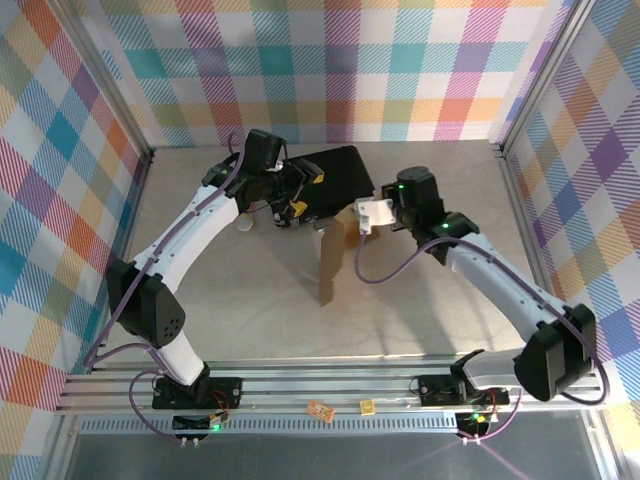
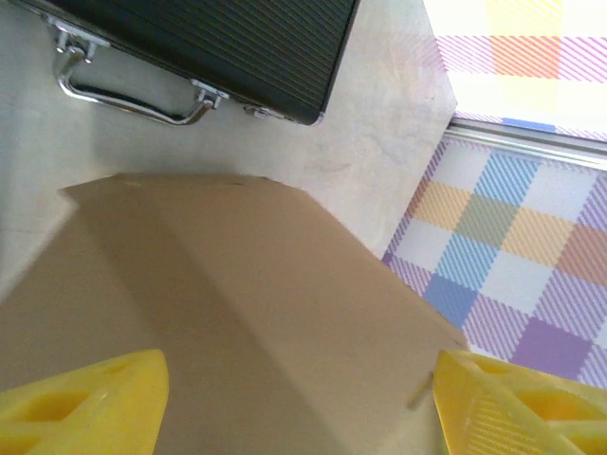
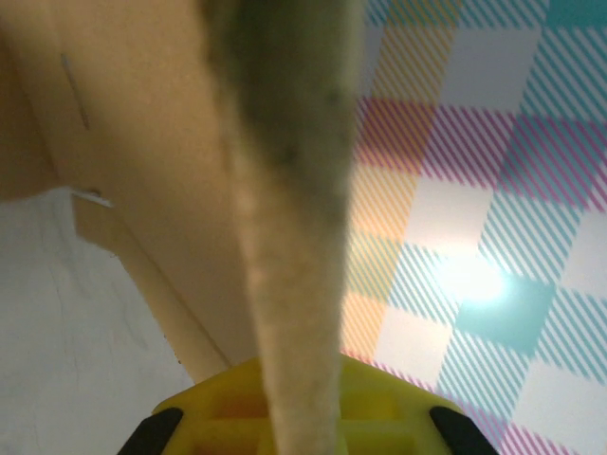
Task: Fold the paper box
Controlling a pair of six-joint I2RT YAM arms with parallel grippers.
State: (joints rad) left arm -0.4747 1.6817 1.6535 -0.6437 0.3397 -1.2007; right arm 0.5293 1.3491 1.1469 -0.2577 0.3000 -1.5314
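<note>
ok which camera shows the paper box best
Left wrist: the paper box shows its broad brown face, creases visible, across the lower frame. Top external has it nearly edge-on, a narrow strip. Right wrist gives a blurred edge close to the lens, with a panel beside it.

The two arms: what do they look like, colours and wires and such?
Both the left arm and right arm are smooth white tubes joined by chunky black joints. A thin purple cable loops along each. Small green lights glow on them. The fingers are bright yellow plastic.
</note>
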